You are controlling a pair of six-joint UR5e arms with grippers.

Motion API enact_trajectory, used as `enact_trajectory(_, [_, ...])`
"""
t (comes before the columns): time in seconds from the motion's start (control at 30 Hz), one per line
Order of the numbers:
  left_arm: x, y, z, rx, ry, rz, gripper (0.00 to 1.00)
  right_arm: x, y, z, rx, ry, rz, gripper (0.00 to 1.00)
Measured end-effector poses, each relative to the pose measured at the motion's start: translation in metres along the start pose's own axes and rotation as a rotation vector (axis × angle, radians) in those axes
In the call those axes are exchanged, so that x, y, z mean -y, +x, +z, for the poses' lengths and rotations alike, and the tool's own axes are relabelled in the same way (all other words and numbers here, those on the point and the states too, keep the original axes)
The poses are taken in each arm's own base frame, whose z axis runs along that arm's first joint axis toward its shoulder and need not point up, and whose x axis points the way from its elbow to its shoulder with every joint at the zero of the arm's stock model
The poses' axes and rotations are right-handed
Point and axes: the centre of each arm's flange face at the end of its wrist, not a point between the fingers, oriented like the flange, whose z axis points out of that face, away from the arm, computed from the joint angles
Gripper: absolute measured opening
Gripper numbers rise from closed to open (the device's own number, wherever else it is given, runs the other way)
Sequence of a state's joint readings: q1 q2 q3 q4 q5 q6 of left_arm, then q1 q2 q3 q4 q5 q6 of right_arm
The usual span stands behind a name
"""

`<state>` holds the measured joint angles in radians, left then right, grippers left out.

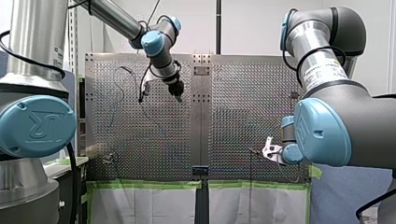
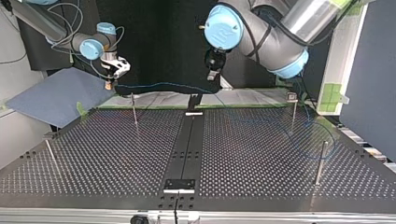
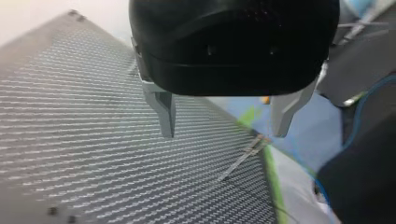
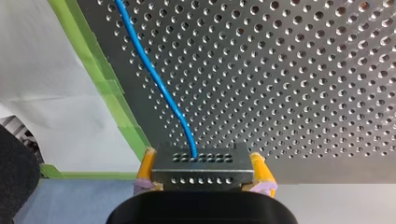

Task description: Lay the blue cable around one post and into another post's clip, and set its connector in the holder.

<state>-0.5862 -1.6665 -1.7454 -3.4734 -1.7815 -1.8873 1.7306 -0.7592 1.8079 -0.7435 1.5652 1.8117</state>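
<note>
In the right wrist view, the blue cable runs away over the perforated table from a grey block connector. My right gripper is shut on that connector with its yellow pads on either side. In the top view my right gripper hangs over the table's far left edge, and the cable stretches rightward from it toward a loop by a post. My left gripper is open with nothing between its metal fingers. It hovers high above the table.
Thin upright posts stand on the table. A dark centre strip carries small brackets. Green tape lines the table edge, with white sheeting beyond it.
</note>
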Motion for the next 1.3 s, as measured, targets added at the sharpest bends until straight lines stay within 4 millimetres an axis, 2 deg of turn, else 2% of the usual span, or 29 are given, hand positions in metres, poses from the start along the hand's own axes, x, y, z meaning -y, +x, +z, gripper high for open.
enact_trajectory(0.17, [0.010,0.033,0.012,-0.037,0.008,0.065,1.00,-0.006,0.004,0.002,-0.009,-0.022,-0.006,0.00])
enact_trajectory(0.27, [0.021,0.044,0.019,-0.043,0.038,0.077,1.00,-0.010,0.006,0.003,-0.012,-0.031,-0.011,0.00])
enact_trajectory(0.43, [0.047,0.049,0.029,-0.031,0.113,0.059,1.00,-0.013,0.013,0.003,-0.015,-0.039,-0.039,0.00])
enact_trajectory(0.6, [0.083,0.054,0.040,-0.012,0.209,0.027,1.00,-0.010,0.021,0.003,-0.022,-0.019,-0.059,0.00])
enact_trajectory(0.97, [0.150,0.066,0.056,0.063,0.341,0.098,1.00,-0.001,0.020,0.001,-0.006,0.043,-0.092,0.00])
enact_trajectory(1.3, [0.195,0.075,0.070,0.137,0.383,0.103,1.00,-0.005,0.026,0.001,-0.007,0.040,-0.111,0.00])
